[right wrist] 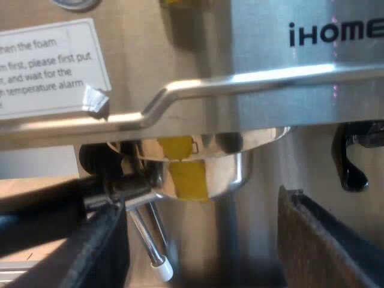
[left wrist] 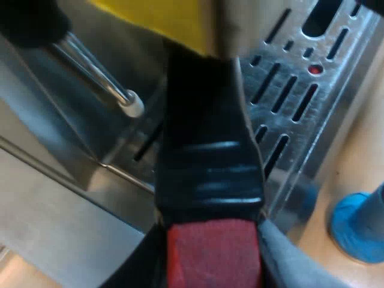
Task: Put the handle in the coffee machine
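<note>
The left gripper (left wrist: 211,264) looks to be pinching the dark handle (left wrist: 207,138) just by its red end (left wrist: 213,252), though at such close range its fingers barely show. Beyond the handle lie the slotted drip tray (left wrist: 300,90) and the steam wand (left wrist: 96,75), with a blue tamper (left wrist: 360,228) near the tray. The metal holder (right wrist: 222,165) sits up under the espresso machine (right wrist: 288,78) at its front, and the right gripper (right wrist: 201,246) hangs near it, fingers spread wide and holding nothing.
</note>
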`<state>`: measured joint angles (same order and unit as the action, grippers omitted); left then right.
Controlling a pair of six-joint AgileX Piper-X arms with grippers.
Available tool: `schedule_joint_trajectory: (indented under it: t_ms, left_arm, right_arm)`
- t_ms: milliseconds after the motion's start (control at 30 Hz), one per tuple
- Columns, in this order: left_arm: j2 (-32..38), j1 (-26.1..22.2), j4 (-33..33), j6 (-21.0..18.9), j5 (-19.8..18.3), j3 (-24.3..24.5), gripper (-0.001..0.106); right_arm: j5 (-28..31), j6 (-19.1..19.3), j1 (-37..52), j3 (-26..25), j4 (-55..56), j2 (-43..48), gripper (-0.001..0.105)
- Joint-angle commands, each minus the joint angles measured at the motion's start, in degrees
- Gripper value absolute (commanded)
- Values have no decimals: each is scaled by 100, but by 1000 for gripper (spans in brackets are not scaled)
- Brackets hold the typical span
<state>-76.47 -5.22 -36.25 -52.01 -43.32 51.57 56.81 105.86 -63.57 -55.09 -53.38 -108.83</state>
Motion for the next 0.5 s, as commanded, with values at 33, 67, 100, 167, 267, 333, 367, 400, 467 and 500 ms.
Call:
schedule_joint_trajectory:
  t_ms: [33,67,100,167,267,333,367,400,467,500]
  left_arm:
    - [118,-51,119,-62,-351,140,0]
    - [118,-83,27,-62,-549,173,0]
    - [135,-87,-2,-49,-661,170,0]
    - [134,-85,-27,-33,-674,170,0]
    - [134,-85,-76,-34,-820,170,0]
    - [134,-85,-113,5,-917,170,0]
    - [134,-67,-113,24,-934,170,0]
    - [134,-59,-98,66,-930,170,0]
    - [134,-47,-81,93,-930,170,0]
    - [134,-47,-48,93,-930,170,0]
  right_arm:
    - [-30,86,-9,-11,-40,88,56]
    - [-30,86,-9,-11,-40,88,56]
    - [-30,86,-9,-11,-40,88,56]
    - [-30,86,-9,-11,-40,88,56]
    - [-30,86,-9,-11,-40,88,56]
    - [-30,86,-9,-11,-40,88,56]
    - [-30,86,-9,-11,-40,88,56]
    - [-30,86,-9,-11,-40,88,56]
    - [-30,86,-9,-11,-40,88,56]
    - [-30,86,-9,-11,-40,88,56]
